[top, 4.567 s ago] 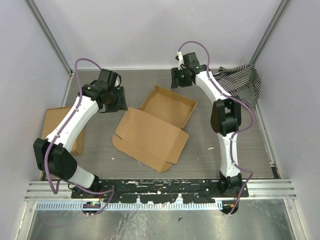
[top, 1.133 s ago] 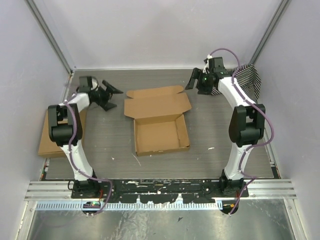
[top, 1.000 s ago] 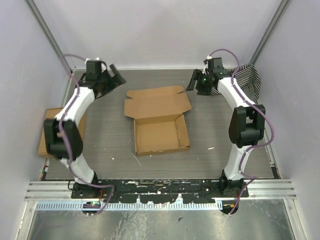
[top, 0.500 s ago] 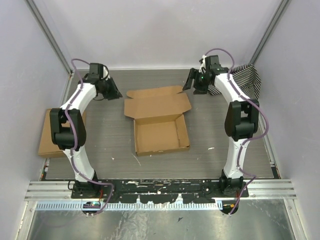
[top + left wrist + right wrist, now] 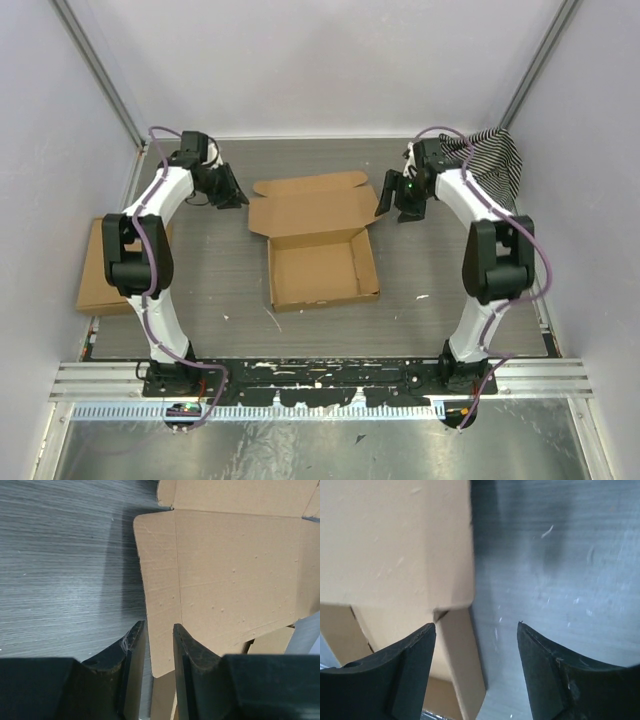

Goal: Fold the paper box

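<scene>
Lying near the middle of the grey table (image 5: 200,285), the paper box (image 5: 318,268) has its shallow tray toward the arms and its lid folded open, flat on the table on the far side. The lid carries small flaps along its far edge and its sides. The left pincer (image 5: 232,192) hangs just beside the lid's left edge; in the left wrist view its two dark fingers (image 5: 131,652) stand with only a narrow slot between them, and the lid's side strip shows through that slot, but I cannot tell whether they touch the cardboard. The right pincer (image 5: 388,197) sits at the lid's right edge with its fingers (image 5: 415,665) spread wide, gripping nothing; the lid's corner and the tray's side wall show between them, with bare table to the right. A flat oblong cardboard piece (image 5: 95,270) lies at the table's left side, and a striped cloth (image 5: 490,160) is bunched in the far right corner.
</scene>
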Tool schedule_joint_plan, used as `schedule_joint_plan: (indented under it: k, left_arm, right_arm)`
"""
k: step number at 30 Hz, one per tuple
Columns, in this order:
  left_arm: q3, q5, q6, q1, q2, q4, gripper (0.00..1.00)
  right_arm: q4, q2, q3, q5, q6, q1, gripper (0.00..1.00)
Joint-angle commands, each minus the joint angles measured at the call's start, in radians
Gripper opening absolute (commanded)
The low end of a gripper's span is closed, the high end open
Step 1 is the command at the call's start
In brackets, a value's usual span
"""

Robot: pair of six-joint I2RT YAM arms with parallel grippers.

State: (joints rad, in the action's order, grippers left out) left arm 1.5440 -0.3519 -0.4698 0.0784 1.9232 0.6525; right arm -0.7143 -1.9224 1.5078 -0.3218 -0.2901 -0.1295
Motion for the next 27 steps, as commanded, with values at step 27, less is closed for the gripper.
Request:
schedule_joint_plan:
  k: [27]
  left_arm:
    - [-0.116,-0.050,0.001,0.018,-0.097,-0.043,0.34]
  right_arm:
    - [-0.114,0.040,-0.109,0.443,0.022,-0.371,0.43]
